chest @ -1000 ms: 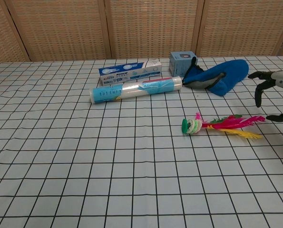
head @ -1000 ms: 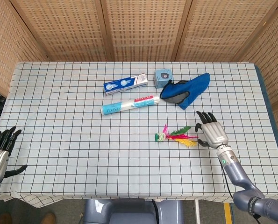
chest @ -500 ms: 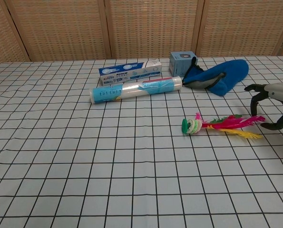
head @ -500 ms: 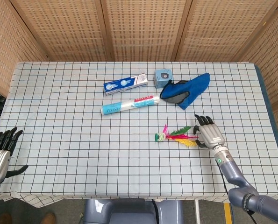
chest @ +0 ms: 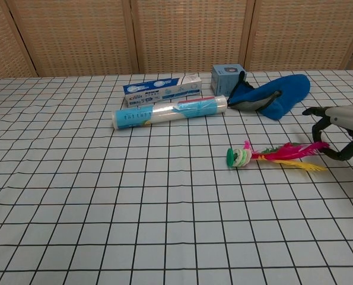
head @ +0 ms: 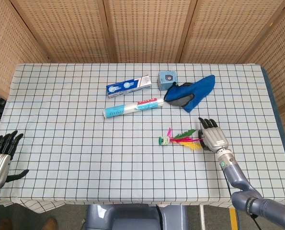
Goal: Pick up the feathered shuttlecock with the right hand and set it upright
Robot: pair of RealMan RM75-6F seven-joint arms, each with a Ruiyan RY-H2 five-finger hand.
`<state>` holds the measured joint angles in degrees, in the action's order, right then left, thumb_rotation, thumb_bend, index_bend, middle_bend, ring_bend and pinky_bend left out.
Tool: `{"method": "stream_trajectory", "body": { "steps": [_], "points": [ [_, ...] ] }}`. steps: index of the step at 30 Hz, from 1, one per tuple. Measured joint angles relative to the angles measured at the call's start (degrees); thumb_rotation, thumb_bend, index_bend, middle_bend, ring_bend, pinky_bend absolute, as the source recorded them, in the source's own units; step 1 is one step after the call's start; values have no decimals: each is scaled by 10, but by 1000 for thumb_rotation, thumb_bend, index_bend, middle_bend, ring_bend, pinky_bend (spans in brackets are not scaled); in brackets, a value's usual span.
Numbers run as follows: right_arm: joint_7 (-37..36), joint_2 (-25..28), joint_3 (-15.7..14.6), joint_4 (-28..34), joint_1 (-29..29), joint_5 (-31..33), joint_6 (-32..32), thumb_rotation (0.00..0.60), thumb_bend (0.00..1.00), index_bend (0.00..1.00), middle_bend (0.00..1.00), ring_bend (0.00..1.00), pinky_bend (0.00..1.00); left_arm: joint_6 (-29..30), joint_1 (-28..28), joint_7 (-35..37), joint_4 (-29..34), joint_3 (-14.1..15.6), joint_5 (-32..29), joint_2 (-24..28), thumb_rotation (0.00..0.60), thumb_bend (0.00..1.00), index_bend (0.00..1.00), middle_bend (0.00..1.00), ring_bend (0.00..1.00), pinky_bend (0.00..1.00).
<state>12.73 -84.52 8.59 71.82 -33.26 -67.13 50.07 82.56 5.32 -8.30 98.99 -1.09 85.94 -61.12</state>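
Right of centre on the checked table (head: 61, 105), the feathered shuttlecock (head: 179, 139) lies flat, its feather tips pinched between your right hand's (head: 213, 137) thumb and finger. Keep your grip on the feather tips, then lift and tip it upright.

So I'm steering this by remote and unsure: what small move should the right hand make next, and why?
Probably lift the right hand, keeping its grip on the feather tips: the shuttlecock lies flat, and the fingers have already closed on its feather end.
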Motion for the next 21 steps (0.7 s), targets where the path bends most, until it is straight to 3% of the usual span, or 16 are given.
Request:
{"method": "stream_trajectory", "body": {
  "steps": [8, 21],
  "points": [
    [11, 19, -1, 31, 3, -18, 34, 600, 724, 698, 42, 0, 0, 2, 0, 5, 2, 2, 4, 3, 600, 0, 0, 0, 0, 0],
    [77, 115, 12, 162, 8, -79, 123, 600, 724, 719, 66, 0, 0, 18, -5, 25, 6, 9, 28, 14, 600, 0, 0, 0, 0, 0]
  ]
}}
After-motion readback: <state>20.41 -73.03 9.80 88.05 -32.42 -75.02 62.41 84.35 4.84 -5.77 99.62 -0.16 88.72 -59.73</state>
